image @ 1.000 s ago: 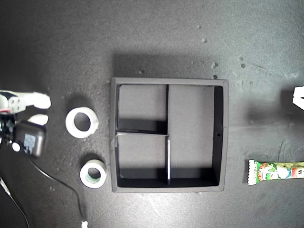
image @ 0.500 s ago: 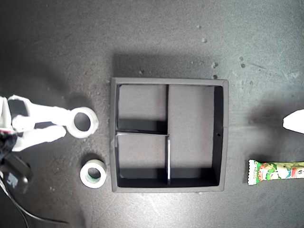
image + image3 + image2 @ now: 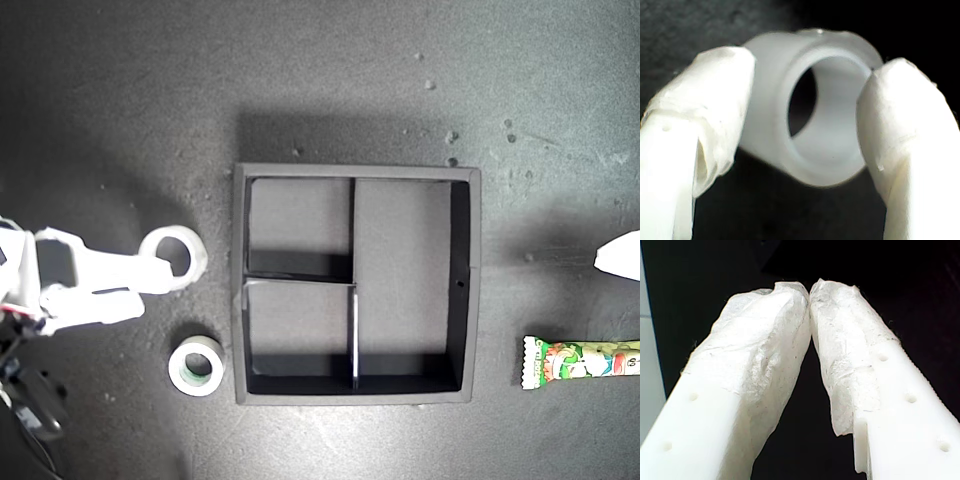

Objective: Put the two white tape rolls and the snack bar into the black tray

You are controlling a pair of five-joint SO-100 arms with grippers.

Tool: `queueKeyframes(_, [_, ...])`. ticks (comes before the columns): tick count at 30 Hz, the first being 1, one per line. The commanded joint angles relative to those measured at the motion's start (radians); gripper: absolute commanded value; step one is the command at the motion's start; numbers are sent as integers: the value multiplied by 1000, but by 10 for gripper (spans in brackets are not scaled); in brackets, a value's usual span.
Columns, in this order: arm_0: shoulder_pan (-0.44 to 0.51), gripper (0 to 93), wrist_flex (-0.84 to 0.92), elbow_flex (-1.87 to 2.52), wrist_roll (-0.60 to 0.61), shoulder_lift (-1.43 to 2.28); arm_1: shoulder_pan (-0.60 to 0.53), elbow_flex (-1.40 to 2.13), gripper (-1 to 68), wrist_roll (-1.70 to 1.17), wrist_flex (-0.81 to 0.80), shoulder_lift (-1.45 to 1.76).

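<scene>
— Since half a second ago, what has shifted?

— At the exterior view's left edge, my second gripper [image 3: 165,265] has moved its open fingers over the wider tape roll [image 3: 192,250], which has barely budged. Its fingers [image 3: 715,100] don't yet grip that ring, with the hole facing the second wrist camera.

— And below it?

— The smaller tape roll [image 3: 196,366] lies flat in the lower left, just beside the black tray's [image 3: 360,171] left wall, with bare dark tabletop [image 3: 120,100] above and left.

— Centre?

— Tray square to the frame: two small compartments left, the long one right, running top to bottom.

— Right side?

— My first gripper [image 3: 620,255] pokes in at the right edge, tips touching, holding nothing [image 3: 809,290]. The snack bar [image 3: 580,362] lies lower right, long axis horizontal, crimped end toward the tray, far end cut off by the frame.
</scene>
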Motion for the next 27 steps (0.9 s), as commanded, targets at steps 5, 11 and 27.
queueKeyframes(5, [-28,161,-29,-192,-3,-356,-2,11,-4,6,40,8])
queueKeyframes(11, [-57,163,-43,-222,-6,-457,-23,11,-4,14,31,8])
queueKeyframes(27, [-153,2,141,-535,-2,-693,-31,-130,-6,-296,-207,-6])
